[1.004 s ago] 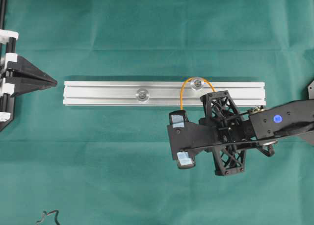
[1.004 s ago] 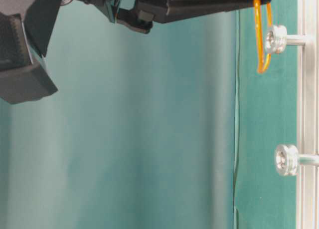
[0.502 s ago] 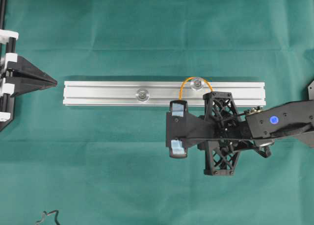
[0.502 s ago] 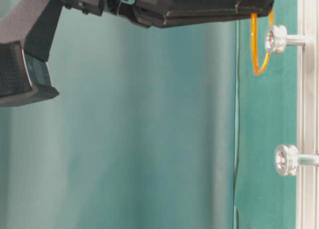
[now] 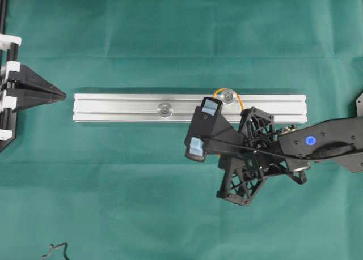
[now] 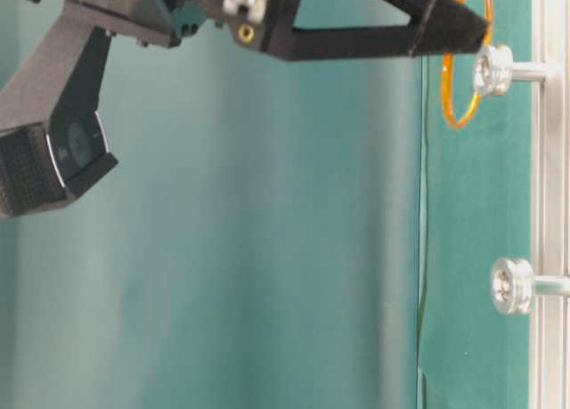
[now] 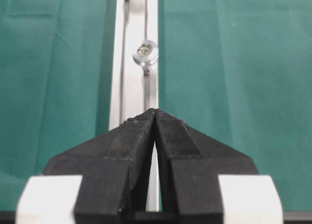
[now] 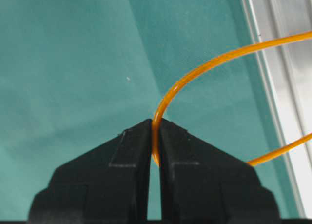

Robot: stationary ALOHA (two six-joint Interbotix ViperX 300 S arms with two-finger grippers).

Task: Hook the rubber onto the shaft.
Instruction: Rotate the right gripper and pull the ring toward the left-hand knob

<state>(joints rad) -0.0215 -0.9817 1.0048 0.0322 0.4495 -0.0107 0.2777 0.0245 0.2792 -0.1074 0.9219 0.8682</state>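
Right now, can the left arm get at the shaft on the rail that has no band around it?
Probably yes: nothing lies between the shut left fingers and the bare shaft along the rail. The right arm works farther on.

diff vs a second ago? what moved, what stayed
The right gripper rolled at the wrist, its camera end swinging toward the silver aluminium rail. Its jaws stayed shut on the thin orange rubber band, whose loop turned from edge-on to an open ring by the right-hand shaft in the table-level view. Unchanged: left gripper shut and parked, rail, other shaft.
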